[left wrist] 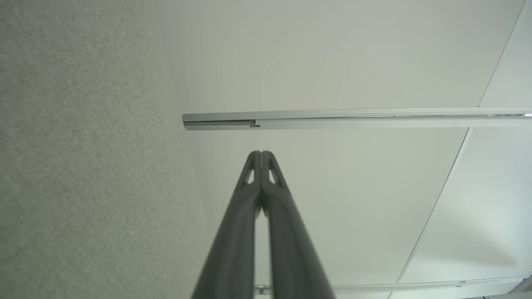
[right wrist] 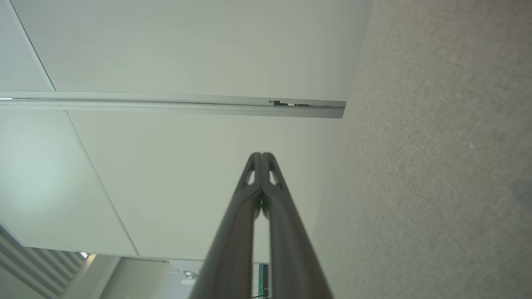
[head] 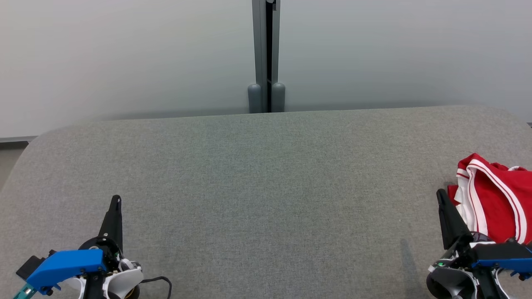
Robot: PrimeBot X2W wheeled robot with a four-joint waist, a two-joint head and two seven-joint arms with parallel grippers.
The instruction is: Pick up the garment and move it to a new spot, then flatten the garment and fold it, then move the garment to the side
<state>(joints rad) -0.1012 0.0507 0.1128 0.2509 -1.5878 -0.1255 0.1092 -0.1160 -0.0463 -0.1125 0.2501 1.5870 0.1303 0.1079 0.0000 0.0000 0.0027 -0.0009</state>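
Tabletop [head: 266,187], grey felt-like cover w/ rounded far corners, takes up the lower two-thirds of the head view. It also fills the left side of the left wrist view [left wrist: 83,166] and the right side of the right wrist view [right wrist: 436,166].

Behind it, across the top of the head view, stand pale wall panels [head: 124,54]. They are split at centre top by a grey vertical post [head: 266,54] w/ a dark slot and two rounded feet at the table's far edge. In each wrist view the post shows as a metal bar crossing the frame, upper middle [left wrist: 353,118] [right wrist: 166,104].

The garment [head: 494,199] is red w/ white stripes. It lies bunched on the tabletop at the right edge of the head view, a bit below mid-height, partly cut off by the frame.

The right gripper [head: 439,195] is at lower right, fingers pointing up the frame, just left of the garment's lower-left corner. Whether it touches the cloth, can't tell. Its jaws are pressed together w/ nothing between them, as the right wrist view shows [right wrist: 261,155].

The left gripper [head: 117,201] is at lower left, well apart from the garment. Its jaws are likewise closed tip to tip and empty [left wrist: 261,154]. Each wrist carries a blue mount [head: 66,263]. A thin black cable [head: 160,282] loops by the left one at the bottom edge.
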